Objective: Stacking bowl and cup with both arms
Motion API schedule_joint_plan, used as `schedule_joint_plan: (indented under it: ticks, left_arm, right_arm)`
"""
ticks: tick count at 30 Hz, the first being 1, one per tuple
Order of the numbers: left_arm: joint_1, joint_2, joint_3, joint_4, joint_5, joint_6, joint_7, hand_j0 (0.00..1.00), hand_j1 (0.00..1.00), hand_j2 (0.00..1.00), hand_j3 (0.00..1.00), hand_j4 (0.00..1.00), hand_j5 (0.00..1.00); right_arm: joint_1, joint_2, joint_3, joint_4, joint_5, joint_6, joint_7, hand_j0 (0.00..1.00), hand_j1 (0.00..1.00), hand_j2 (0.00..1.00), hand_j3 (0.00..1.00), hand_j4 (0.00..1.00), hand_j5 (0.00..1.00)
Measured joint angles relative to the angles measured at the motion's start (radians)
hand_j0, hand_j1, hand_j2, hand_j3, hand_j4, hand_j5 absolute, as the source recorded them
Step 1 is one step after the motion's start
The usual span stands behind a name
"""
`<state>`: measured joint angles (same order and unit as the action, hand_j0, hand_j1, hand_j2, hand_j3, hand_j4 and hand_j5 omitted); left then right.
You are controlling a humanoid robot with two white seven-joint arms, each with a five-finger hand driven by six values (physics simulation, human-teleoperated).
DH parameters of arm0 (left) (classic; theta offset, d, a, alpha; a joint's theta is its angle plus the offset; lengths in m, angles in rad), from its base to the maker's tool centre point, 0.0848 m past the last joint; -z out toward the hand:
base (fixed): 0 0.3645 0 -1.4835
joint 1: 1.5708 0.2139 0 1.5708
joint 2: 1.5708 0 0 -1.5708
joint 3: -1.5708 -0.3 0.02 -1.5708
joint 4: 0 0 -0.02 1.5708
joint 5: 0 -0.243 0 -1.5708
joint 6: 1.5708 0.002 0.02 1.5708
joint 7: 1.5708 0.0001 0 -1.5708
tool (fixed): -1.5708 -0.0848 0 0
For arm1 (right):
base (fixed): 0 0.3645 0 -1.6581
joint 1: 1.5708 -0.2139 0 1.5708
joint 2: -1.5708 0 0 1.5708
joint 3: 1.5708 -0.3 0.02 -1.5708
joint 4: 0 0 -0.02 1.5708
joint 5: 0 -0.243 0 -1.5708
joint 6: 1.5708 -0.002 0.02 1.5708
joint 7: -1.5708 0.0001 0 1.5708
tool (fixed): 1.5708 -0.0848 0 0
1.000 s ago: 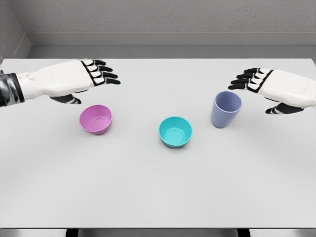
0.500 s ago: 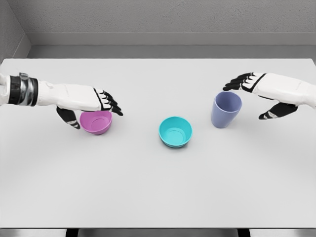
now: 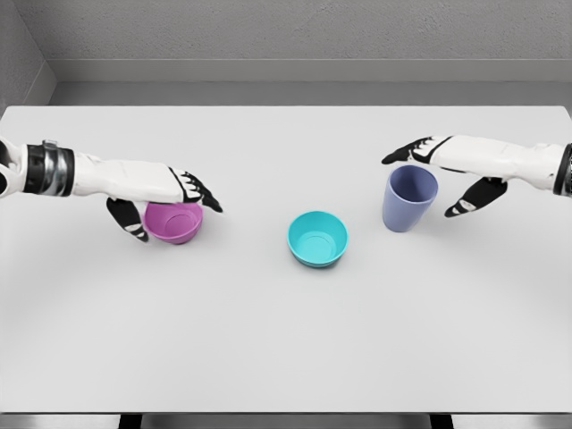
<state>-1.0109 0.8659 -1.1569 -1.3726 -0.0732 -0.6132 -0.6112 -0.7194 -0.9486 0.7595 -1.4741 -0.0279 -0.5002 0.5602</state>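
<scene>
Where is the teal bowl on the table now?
In the head view the teal bowl stands near the table's middle, between the pink bowl on its left and the purple cup on its right, untouched.

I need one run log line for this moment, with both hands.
left hand: around pink bowl, not lifted | right hand: open at purple cup | teal bowl: free, centre

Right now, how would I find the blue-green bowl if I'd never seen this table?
Look at the big white table. Near its middle sits the teal bowl, between the pink bowl on the left and the tall purple cup on the right. It is the only one with no hand near it.
</scene>
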Motion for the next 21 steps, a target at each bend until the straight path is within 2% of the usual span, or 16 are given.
schedule_joint_plan:
  ticks: [14,21]
  left_arm:
    - [0.005,-0.048,0.005,0.095,-0.068,0.0,0.0,1.0,1.0,1.0,1.0,1.0,1.0]
    - [0.009,-0.055,0.005,0.106,-0.076,0.0,0.0,1.0,1.0,1.0,1.0,1.0,1.0]
  right_arm:
    - [-0.017,0.049,0.019,0.071,0.0,-0.002,0.002,1.0,1.0,1.0,1.0,1.0,1.0]
    - [-0.02,0.06,0.033,0.096,0.001,-0.002,0.002,1.0,1.0,1.0,1.0,1.0,1.0]
